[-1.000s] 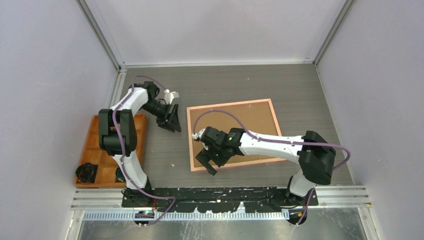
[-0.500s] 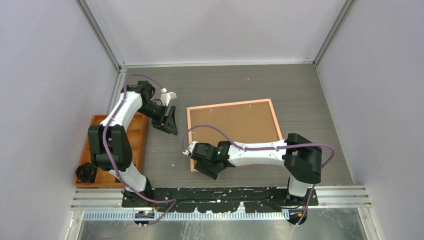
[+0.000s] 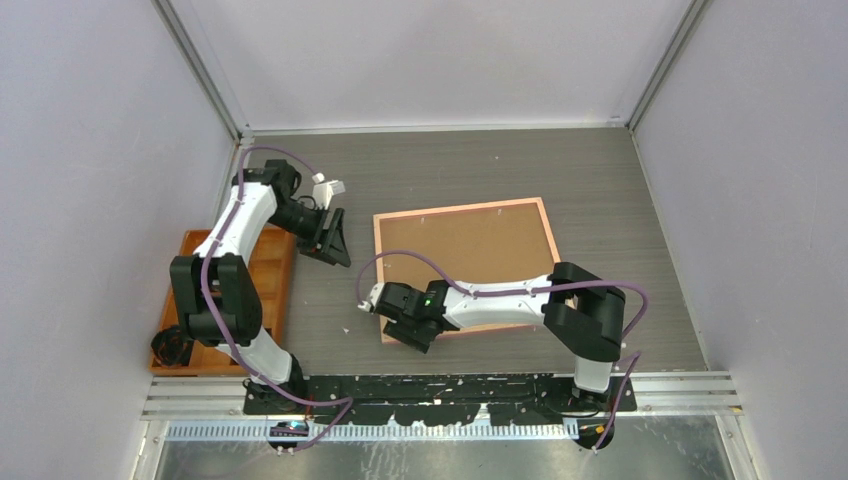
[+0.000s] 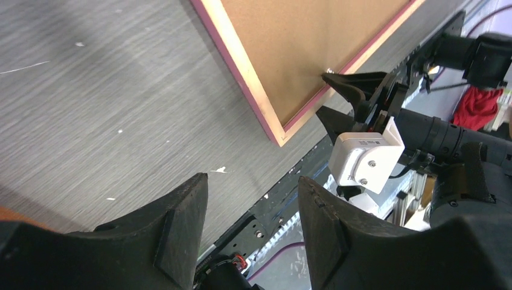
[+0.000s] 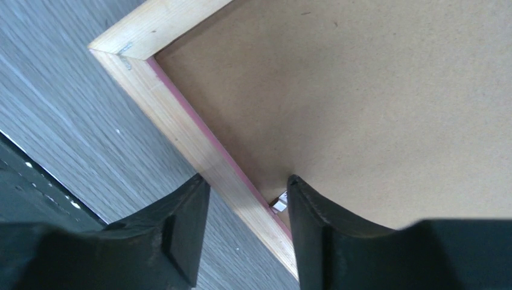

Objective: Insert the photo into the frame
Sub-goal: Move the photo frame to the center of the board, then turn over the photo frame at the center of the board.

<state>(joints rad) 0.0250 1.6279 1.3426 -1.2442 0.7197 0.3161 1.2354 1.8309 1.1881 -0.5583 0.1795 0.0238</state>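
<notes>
Right pincer (image 5: 247, 181), its fingers parted, stood astride the near rail of the frame (image 3: 460, 207) close to the near-left corner: one finger over the bare tabletop (image 3: 450, 170), the other over the brown backing board (image 3: 470, 250) beside a small metal tab (image 5: 279, 204). Whether either finger pressed the rail could not be told.

Containers: the orange compartment tray (image 3: 278, 280) sat at the near left, with a dark coiled item (image 3: 172, 345) in its near-left compartment; the other compartments were largely hidden under the left arm.

Surroundings: the frame lay flat, wood-brown back upward, right of centre on the tabletop, the backing board filling its opening. A thin pink edge showed along the rail.

Pose: the right arm reached low and leftward from its base along the frame's near rail. The left arm arched over the tray, and the left pincer (image 4: 253, 179), fingers spread and holding nothing, hung above the tabletop between tray and frame, well apart from both.
</notes>
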